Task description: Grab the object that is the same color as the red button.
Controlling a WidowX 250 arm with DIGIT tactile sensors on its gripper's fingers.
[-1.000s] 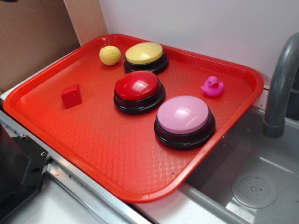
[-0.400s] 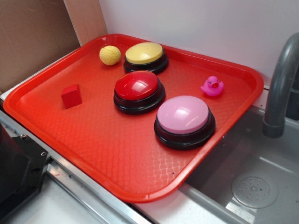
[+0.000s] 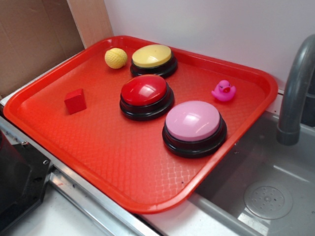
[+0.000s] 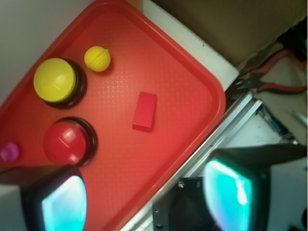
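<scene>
A small matte red cube (image 3: 75, 101) lies on the left part of the red tray (image 3: 147, 167); the wrist view shows the same cube (image 4: 145, 111) as a short red block. The red button (image 3: 144, 91), a glossy dome on a black base, stands at the tray's middle, and the red button (image 4: 66, 142) sits left in the wrist view. My gripper (image 4: 147, 204) hangs high above the tray's near edge, open, with nothing between its fingers (image 4: 64, 204). It does not show in the exterior view.
A yellow button (image 3: 152, 56) and a yellow ball (image 3: 115, 58) stand at the tray's back. A pink button (image 3: 193, 121) is front right, a pink duck (image 3: 224, 91) behind it. A sink with a grey tap (image 3: 295, 93) lies to the right, cardboard (image 3: 34, 39) to the left.
</scene>
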